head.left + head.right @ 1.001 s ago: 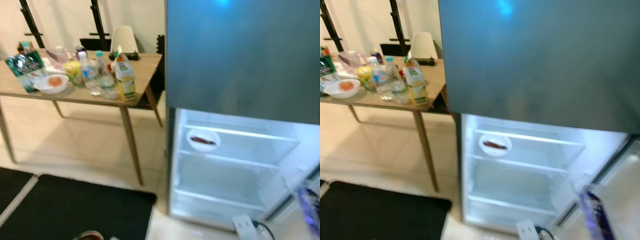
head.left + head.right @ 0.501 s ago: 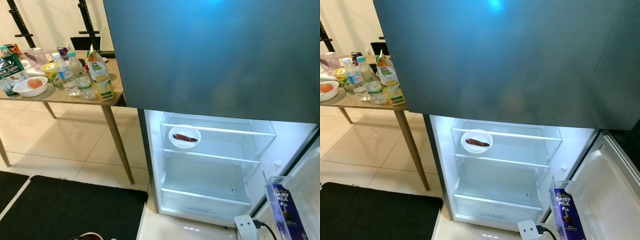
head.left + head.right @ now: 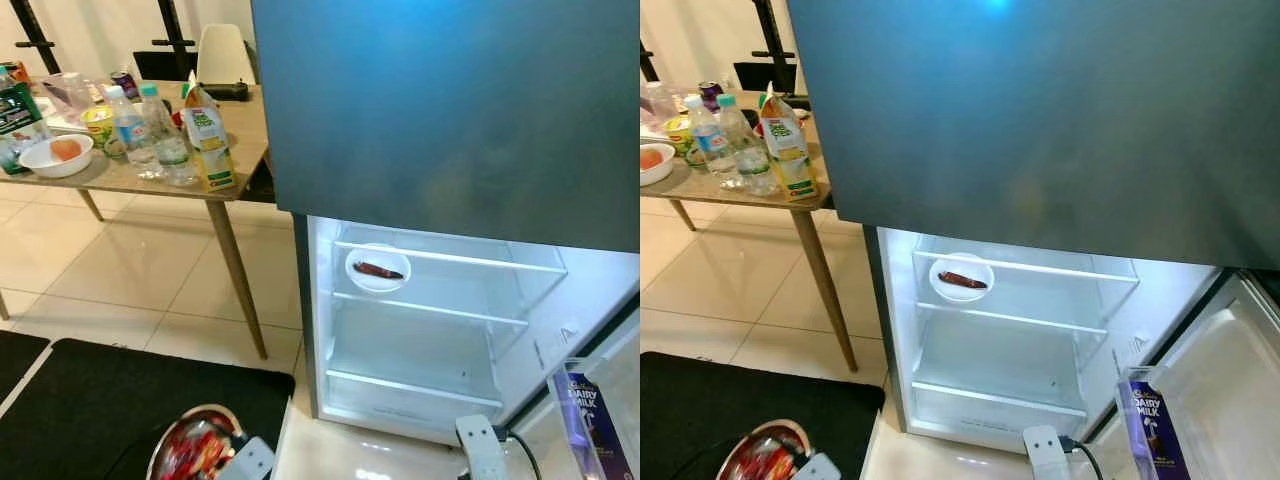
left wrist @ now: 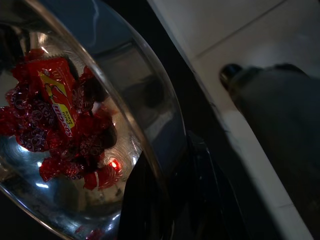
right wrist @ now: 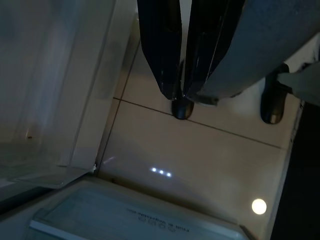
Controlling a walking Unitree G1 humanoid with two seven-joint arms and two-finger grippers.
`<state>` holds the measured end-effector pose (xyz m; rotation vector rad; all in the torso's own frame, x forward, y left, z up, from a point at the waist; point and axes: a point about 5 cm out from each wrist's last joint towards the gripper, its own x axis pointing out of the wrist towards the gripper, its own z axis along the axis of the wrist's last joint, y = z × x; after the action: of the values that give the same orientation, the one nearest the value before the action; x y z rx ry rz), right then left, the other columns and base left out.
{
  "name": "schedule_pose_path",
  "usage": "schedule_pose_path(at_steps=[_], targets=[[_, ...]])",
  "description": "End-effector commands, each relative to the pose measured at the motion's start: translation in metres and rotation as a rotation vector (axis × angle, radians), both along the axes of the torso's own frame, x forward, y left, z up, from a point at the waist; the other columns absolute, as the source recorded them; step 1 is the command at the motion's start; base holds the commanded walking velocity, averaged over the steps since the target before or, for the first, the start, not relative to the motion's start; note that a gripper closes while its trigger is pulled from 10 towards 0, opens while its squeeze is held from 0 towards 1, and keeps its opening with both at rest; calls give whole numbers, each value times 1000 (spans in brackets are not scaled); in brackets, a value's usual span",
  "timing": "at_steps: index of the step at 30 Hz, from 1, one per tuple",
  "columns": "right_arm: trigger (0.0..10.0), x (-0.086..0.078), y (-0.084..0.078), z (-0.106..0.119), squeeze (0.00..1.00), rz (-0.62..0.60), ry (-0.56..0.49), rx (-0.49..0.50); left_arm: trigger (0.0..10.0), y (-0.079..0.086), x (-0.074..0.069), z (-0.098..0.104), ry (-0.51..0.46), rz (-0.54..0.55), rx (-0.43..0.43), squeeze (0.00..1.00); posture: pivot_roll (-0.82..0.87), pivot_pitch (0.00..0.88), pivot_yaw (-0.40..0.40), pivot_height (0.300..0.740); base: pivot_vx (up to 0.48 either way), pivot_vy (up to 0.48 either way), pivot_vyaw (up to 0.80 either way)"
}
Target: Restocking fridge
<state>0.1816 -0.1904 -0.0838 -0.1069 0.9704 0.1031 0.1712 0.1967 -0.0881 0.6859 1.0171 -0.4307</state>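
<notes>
Left eye view: the dark grey fridge (image 3: 450, 110) stands with its lower compartment open and lit, a small white plate with a dark reddish piece of food (image 3: 377, 269) resting on the upper glass shelf, the shelves below it bare. A purple Dairy Milk carton (image 3: 592, 425) sits in the open door's rack at the lower right. To the left a light wooden desk (image 3: 150, 178) carries clear water bottles (image 3: 150, 135), a green and yellow juice carton (image 3: 211, 148) and a white bowl with an orange thing in it (image 3: 55, 157). Low down, over the black floor mat (image 3: 90, 400), a shiny round metal bowl of red-wrapped sweets (image 3: 195, 445) shows. Right eye view: the same bowl lies at the bottom edge, well apart from the fridge. Left wrist view: the left claw (image 4: 167, 200) is clamped on the metal bowl's rim, one black finger inside and one outside, sweets heaped just beside it. Right wrist view: the right claw (image 5: 182, 92) hangs over the pale tiled floor (image 5: 200, 155) with its fingers pressed together, holding nothing.
</notes>
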Motion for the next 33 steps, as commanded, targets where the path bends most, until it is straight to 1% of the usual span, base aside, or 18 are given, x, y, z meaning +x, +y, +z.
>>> schedule_pose_path(at_steps=[1,2,4,6,7,9,13,16,19,20,23,25,26,27,30,31,32,33], targets=[[10000,5,5,2,0,-12,-22,35,10000,4,8,4,-29,-80,61,0,-40,0,7,740,0,0,0],[10000,11,8,5,0,-13,-40,57,10000,4,18,9,-57,-143,97,0,-40,0,7,740,0,0,0],[10000,14,10,6,0,-13,-52,71,10000,4,24,12,-75,-183,120,0,-40,0,7,740,0,0,0],[10000,24,18,11,0,-2,-86,109,10000,-4,40,21,-132,-301,157,0,-40,0,8,740,0,0,0],[10000,24,18,11,0,-2,-86,109,10000,-4,40,21,-132,-301,157,0,-40,0,8,740,0,0,0],[10000,31,23,15,0,1,-109,140,10000,-12,51,26,-170,-358,161,0,-40,0,8,740,0,0,0],[10000,35,25,17,0,18,-120,148,10000,-20,58,30,-192,-357,132,0,-43,0,13,740,0,0,0],[10000,32,27,16,0,40,-97,145,10000,-24,53,26,-170,-330,96,0,-45,0,11,740,0,0,-800],[10000,24,24,11,0,66,-67,121,10000,-26,36,16,-107,-281,54,0,-48,0,11,740,0,0,-800],[10000,20,22,9,0,63,-56,118,10000,-25,27,11,-78,-257,42,0,-48,0,11,740,0,0,0],[10000,14,19,6,0,60,-37,114,10000,-22,13,4,-30,-219,30,0,-48,0,9,740,0,0,0],[10000,14,19,6,0,60,-37,114,10000,-22,13,4,-30,-219,30,0,-48,0,9,740,0,0,0],[10000,11,18,4,0,62,-27,112,10000,-19,2,-1,5,-186,24,0,-47,0,9,740,0,0,0],[10000,11,18,4,0,62,-27,112,10000,-19,2,-1,5,-186,24,0,-47,0,9,740,0,0,0],[10000,4,17,1,0,64,-12,112,10000,-7,-29,-13,102,-65,10,0,-48,0,9,740,0,0,0],[10000,3,17,1,0,64,-10,114,10000,-4,-37,-15,124,-34,8,0,-48,0,9,740,0,0,0],[10000,3,17,1,0,64,-10,114,10000,-4,-37,-15,124,-34,8,0,-48,0,9,740,0,0,0],[10000,3,17,1,0,70,-6,115,10000,0,-45,-18,148,5,6,0,-48,0,9,740,0,0,0]])
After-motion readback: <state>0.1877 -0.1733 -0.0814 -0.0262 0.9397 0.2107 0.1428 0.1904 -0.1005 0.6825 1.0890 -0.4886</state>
